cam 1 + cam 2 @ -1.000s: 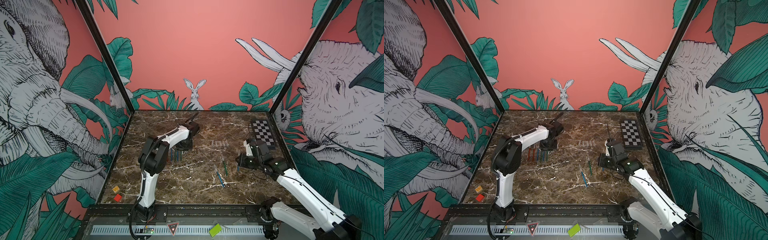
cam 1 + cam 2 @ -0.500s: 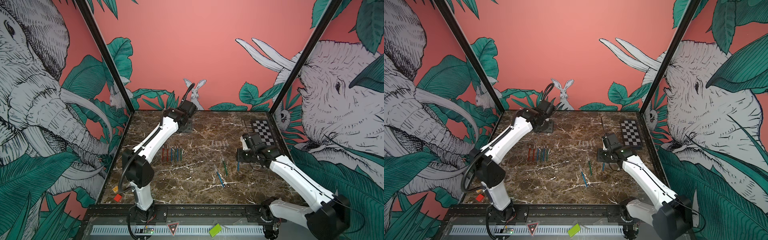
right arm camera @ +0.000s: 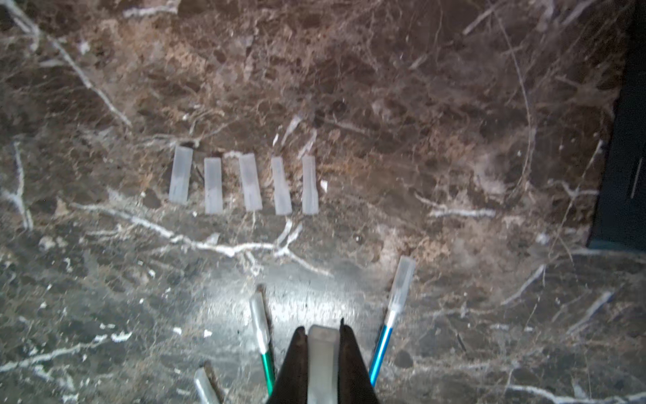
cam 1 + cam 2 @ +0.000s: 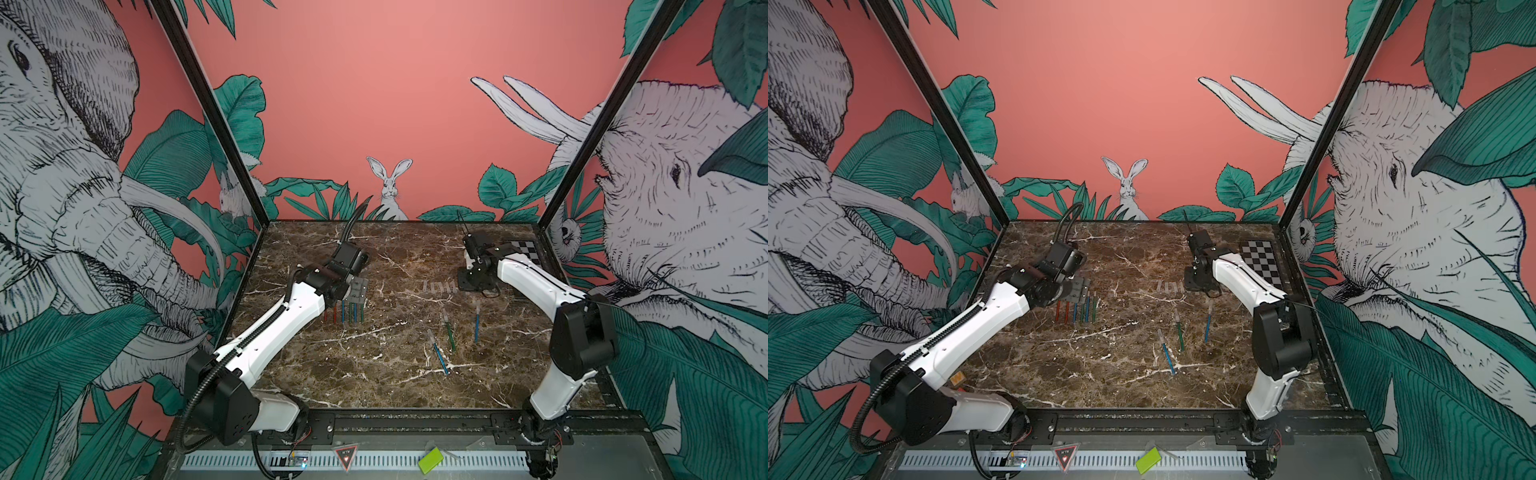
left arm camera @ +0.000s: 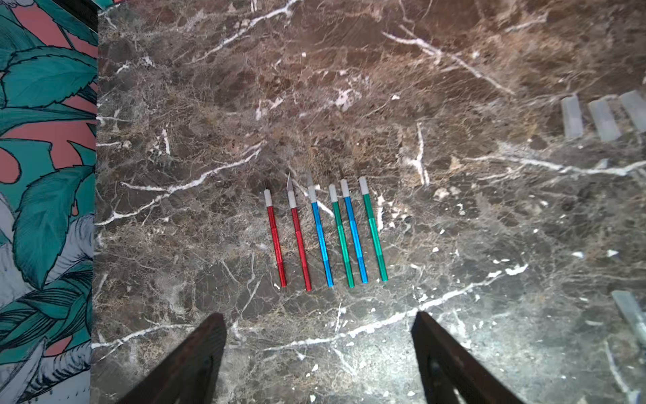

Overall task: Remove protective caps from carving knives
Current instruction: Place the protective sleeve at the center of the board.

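**A:** Where do the caps lie?

**B:** Five small translucent greyish plastic caps (image 3: 250, 182) lie flat in a row on the brown marble worktop (image 3: 419, 105), side by side, with gaps between them. A sixth cap (image 3: 323, 363) of the same clear plastic is pinched between the dark fingers of the right claw (image 3: 322, 330).

**A:** And the knives?

**B:** Six thin pencil-like knives (image 5: 320, 238) lie parallel in a neat row on the robot's left side of the worktop. Their handles run red, red, blue, green, blue, green, and every tip is bare. Three more lie loosely towards the right, nearer the front than the row of caps. They are a blue-handled knife (image 3: 390, 320), a green-handled knife (image 3: 267, 363) and a second blue knife (image 4: 437, 352). Each of these three has a clear cap over its tip.

**A:** What about the left claw?

**B:** The left claw (image 5: 318, 314) is spread wide with nothing between its fingers. It hangs above the worktop close to the row of six. In both top views it sits over their tip ends.

**A:** Where is the right one against the caps?

**B:** In both top views it hangs low, just beside the end of the cap row. That is the end nearer the flat black-and-white checkerboard (image 4: 1260, 259) at the far right edge. I cannot tell whether the sixth cap touches the marble.
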Robot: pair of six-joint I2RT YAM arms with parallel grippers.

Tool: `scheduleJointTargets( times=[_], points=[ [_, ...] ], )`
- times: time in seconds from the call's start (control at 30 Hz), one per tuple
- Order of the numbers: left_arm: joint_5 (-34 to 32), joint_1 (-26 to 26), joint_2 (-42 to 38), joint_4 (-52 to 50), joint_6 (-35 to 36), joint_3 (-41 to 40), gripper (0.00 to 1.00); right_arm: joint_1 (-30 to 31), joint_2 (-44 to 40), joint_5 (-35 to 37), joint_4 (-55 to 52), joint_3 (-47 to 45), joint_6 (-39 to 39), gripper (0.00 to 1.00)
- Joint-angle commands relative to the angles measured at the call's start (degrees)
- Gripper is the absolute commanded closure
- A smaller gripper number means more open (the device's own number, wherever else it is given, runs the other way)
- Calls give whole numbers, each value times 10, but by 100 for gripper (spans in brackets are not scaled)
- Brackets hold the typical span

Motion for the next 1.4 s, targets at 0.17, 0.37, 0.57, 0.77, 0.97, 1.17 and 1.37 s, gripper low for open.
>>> scheduleJointTargets(
  times=[0.17,0.37,0.57,0.77,0.97,1.17,1.37],
  points=[
    [-25,3,-20,39,15,-5,13,-23,101,22,-31,78,-34,100],
    [-35,2,-24,40,16,-8,13,-27,161,9,-38,123,-34,100],
    [-35,2,-23,41,17,-8,13,-30,176,1,-19,127,-24,100],
    [-36,1,-21,41,17,-7,13,-30,189,-4,-11,130,-20,100],
    [-36,1,-22,41,18,-7,13,-30,204,-14,-2,131,-19,100],
    [-37,2,-20,41,18,-7,13,-29,209,-9,3,136,-25,100],
    [-39,1,-20,41,19,-7,13,-30,214,-2,9,129,-26,100]
  ],
)
